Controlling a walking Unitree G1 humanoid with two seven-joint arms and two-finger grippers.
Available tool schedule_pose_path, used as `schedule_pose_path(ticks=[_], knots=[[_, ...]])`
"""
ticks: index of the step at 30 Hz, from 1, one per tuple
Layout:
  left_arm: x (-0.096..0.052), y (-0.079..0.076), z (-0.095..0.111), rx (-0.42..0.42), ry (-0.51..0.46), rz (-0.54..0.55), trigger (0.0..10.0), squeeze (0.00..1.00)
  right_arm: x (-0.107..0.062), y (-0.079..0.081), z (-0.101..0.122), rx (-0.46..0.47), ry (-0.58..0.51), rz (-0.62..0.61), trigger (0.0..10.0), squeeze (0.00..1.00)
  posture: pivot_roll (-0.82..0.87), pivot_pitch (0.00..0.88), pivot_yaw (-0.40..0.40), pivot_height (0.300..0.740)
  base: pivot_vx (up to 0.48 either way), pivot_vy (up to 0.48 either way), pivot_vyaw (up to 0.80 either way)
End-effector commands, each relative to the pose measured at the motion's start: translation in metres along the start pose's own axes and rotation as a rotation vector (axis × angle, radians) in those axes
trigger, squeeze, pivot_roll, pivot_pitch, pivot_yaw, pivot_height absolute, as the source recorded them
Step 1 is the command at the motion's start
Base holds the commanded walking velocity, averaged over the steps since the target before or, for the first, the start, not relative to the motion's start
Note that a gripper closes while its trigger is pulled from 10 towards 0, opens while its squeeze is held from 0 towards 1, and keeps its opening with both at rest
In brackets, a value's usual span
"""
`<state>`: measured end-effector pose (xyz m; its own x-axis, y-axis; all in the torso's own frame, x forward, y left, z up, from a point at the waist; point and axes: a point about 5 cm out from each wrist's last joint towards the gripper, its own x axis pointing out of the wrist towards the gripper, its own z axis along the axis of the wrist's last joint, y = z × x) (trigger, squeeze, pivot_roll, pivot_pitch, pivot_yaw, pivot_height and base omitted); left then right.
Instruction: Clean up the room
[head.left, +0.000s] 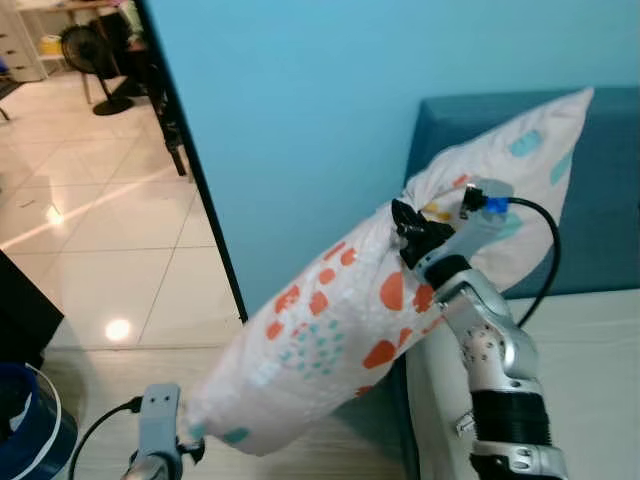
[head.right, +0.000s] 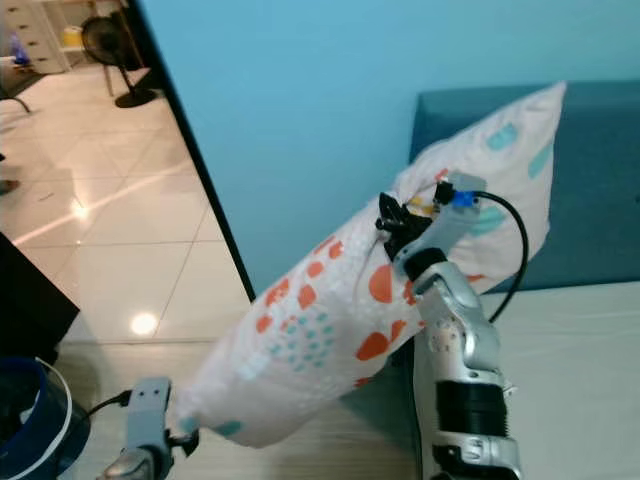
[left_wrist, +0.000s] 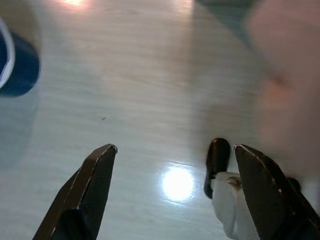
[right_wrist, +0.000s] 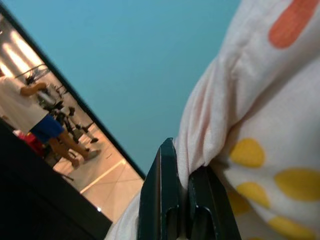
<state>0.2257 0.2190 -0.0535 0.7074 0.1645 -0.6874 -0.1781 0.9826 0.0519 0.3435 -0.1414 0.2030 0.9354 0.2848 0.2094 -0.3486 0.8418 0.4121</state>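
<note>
The right arm (head.left: 492, 345) is silver metal with rounded joints, small holes in its casing and a black ribbed band lower down. A black cable (head.left: 545, 262) loops from a blue plug at its grey wrist block. Its pincer (head.left: 412, 232) is black. The left arm (head.left: 157, 425) has a grey bracket with two screws and a thin black cable; its pincer (left_wrist: 175, 185) has two long, black, tapered fingers.

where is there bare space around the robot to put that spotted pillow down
The pale mattress surface right of the right gripper, below the teal headboard, lies bare. The pale wood floor between the blue bin and the bed is open too. The white pillow with orange and teal spots crowds the bed's corner, down to the left gripper.
</note>
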Motion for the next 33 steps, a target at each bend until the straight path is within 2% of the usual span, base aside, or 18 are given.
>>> schedule_pose_path(ticks=[1,3,16,29,33], knots=[[-0.001,-0.001,-0.007,0.000,0.020,-0.006,10.0,0.00,0.002,-0.001,0.015,-0.032,-0.077,-0.015,10.0,0.00,-0.07,0.059,0.043,0.740,0.000,-0.465,0.00],[-0.001,-0.001,-0.006,-0.020,0.012,0.007,10.0,0.00,0.001,-0.007,0.018,-0.035,-0.092,-0.060,10.0,0.00,-0.07,0.059,0.043,0.740,0.000,0.000,0.00],[-0.001,0.002,-0.003,-0.011,-0.007,0.006,10.0,0.00,-0.003,-0.032,0.024,-0.065,-0.118,-0.253,10.0,0.00,-0.07,0.061,0.037,0.740,0.000,0.000,0.00],[-0.001,0.004,-0.001,0.002,-0.013,0.002,10.0,0.00,-0.009,-0.044,0.028,-0.051,-0.151,-0.338,10.0,0.00,-0.07,0.063,0.038,0.740,0.371,0.000,0.00],[0.000,0.002,0.001,0.021,-0.019,-0.015,10.0,0.00,-0.008,-0.046,0.031,-0.008,-0.181,-0.360,10.0,0.00,-0.07,0.059,0.040,0.740,0.480,0.000,0.00]])
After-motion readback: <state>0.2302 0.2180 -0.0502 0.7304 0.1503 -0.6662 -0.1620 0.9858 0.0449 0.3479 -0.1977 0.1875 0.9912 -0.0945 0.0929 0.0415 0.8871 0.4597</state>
